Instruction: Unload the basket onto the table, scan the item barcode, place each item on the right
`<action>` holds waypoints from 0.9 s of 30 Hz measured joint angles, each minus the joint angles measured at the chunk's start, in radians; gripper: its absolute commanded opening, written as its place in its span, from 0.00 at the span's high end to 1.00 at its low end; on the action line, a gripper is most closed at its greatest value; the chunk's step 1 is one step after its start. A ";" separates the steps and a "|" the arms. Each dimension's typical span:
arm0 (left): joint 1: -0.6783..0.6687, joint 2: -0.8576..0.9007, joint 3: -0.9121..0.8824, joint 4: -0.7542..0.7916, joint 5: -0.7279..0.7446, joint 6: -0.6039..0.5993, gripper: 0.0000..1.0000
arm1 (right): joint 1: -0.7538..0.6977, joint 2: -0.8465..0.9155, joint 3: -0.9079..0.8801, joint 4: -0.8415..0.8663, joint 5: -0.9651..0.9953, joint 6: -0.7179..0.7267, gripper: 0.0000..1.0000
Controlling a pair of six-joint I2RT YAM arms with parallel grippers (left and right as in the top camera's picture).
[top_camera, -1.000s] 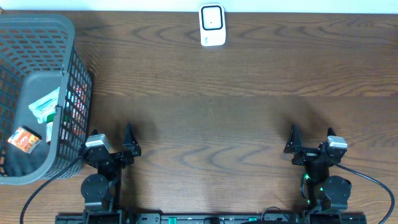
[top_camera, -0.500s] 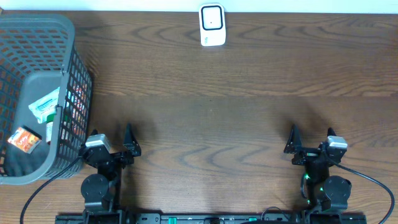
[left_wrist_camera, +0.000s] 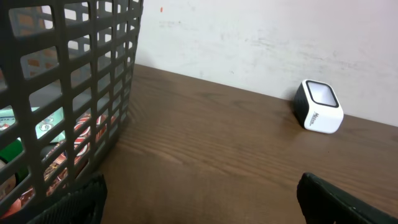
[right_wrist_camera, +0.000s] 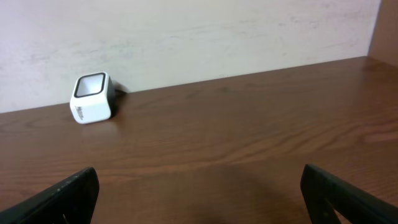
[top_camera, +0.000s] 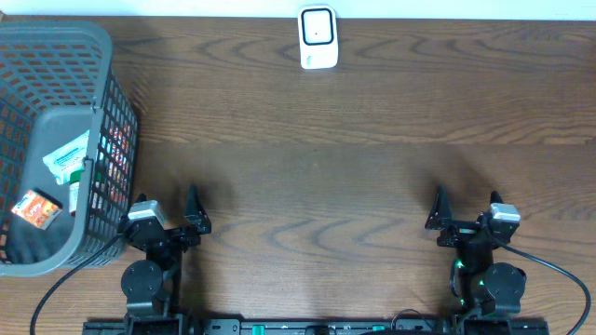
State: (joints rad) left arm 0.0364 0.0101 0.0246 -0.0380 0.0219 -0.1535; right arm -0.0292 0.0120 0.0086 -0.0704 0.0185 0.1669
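**Near edge.** The left gripper [top_camera: 166,200] and right gripper [top_camera: 466,199] are raised above the tabletop [top_camera: 317,177], each with jaws spread wide and nothing between them.

**Left side.** Just beside the left gripper, on its outer side, stands a grey mesh basket [top_camera: 119,140] holding the candidate items. These are a green-and-white packet [top_camera: 67,156], an orange packet [top_camera: 35,209] and red-printed packaging [left_wrist_camera: 84,134] seen only through the mesh.

**Far edge.** The white barcode scanner [top_camera: 318,37] stands against the wall, well apart from both arms.

**Step in hand (judged).** The task is not yet begun, as no item is lifted. The next move likely calls for the left arm to reach over the basket rim, take one item and find its barcode face.

**Hidden or unclear.** No barcode is visible on any item. The basket's left part is cut off in the overhead view. Its dark interior conceals whatever else lies there.
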 measured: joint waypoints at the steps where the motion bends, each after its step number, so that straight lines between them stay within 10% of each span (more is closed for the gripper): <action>1: 0.000 0.000 0.000 0.000 0.000 0.000 0.02 | 0.000 0.000 0.000 0.000 0.000 0.000 0.01; 27: 0.000 0.000 0.002 0.000 0.076 0.000 0.02 | 0.000 0.000 0.000 0.000 0.000 0.000 0.01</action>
State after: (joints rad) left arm 0.0364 0.0101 0.0269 -0.0376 0.0975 -0.1535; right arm -0.0292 0.0120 0.0086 -0.0704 0.0185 0.1669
